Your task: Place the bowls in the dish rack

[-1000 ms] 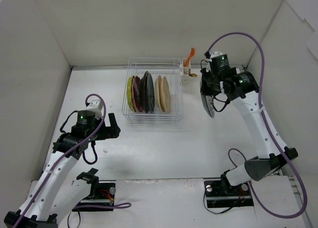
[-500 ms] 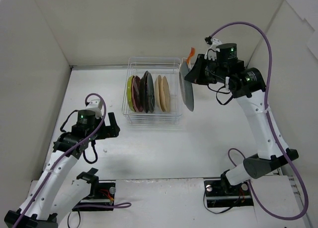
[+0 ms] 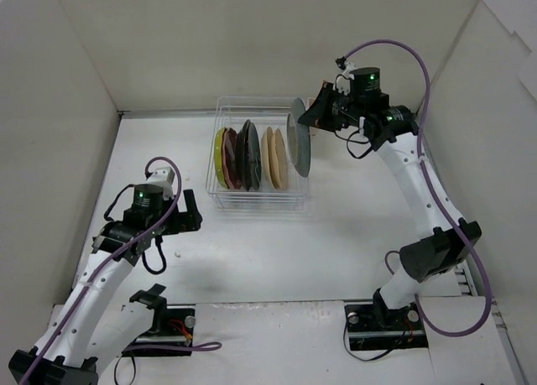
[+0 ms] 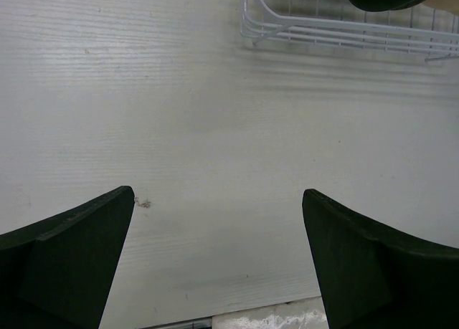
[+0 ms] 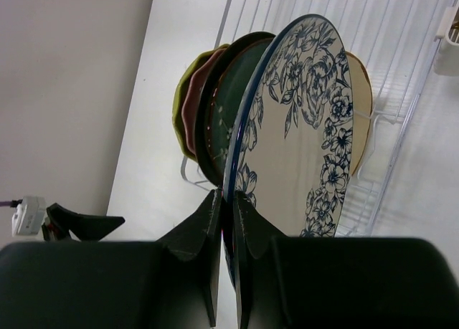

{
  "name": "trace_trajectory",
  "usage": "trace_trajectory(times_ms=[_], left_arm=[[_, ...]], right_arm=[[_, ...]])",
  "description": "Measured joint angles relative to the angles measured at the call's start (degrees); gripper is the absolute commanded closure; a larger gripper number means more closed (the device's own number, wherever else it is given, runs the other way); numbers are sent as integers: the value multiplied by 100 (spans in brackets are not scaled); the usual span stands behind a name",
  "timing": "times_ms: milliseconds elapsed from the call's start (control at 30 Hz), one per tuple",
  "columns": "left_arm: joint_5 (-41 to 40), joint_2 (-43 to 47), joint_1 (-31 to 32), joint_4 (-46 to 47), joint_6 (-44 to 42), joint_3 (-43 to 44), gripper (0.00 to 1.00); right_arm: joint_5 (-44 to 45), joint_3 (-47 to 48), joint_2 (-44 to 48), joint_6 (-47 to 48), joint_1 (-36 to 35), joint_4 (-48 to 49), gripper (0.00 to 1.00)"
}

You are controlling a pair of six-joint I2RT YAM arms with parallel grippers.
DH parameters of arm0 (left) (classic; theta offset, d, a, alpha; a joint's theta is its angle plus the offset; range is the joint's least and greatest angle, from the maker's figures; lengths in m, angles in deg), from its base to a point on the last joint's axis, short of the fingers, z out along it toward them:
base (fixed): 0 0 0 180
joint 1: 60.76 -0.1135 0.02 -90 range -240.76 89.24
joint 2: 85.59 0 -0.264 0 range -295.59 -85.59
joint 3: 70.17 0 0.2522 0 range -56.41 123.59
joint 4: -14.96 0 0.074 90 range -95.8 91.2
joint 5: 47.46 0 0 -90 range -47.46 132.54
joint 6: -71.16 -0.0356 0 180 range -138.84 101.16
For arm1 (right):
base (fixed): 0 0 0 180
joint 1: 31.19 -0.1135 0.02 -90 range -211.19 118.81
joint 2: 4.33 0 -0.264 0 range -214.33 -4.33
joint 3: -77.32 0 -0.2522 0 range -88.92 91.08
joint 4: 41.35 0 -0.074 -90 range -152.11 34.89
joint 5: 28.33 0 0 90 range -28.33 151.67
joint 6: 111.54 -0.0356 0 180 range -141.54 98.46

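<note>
right jaws pinch blue-floral bowl (image 5: 301,128) by rim, on edge above dish rack (image 3: 252,203), just right of cream bowls (image 3: 275,160); left jaws spread.

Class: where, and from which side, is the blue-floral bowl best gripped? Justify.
Pinch the blue-floral bowl by its rim, a finger on each face, from the side away from the dish rack, as the right gripper does: thin, on edge, leaving its opposite rim free.

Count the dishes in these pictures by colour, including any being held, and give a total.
lime green dish: 1
pink dish: 1
dark teal dishes: 2
cream dishes: 2
blue-floral dish, held in the right pincer: 1
Total: 7
</note>
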Motion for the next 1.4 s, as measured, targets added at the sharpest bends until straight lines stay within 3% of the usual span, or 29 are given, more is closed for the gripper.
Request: trace_trajectory(times_ms=[667, 1000, 1067, 1267, 1400], left_arm=[[-42, -162, -63, 15, 2, 0, 1], [-44, -162, -63, 20, 0, 0, 1], [-44, -162, -76, 22, 2, 0, 1], [-48, -160, -107, 22, 2, 0, 1], [-48, -118, -105, 22, 2, 0, 1]], right_arm=[[146, -1475, -452, -505, 105, 1484, 100], [208, -1663, -879, -448, 76, 1941, 98], [236, -1663, -879, -402, 46, 1963, 94], [295, -1668, -887, -317, -55, 2208, 57], [356, -1773, -826, -254, -116, 2306, 49]])
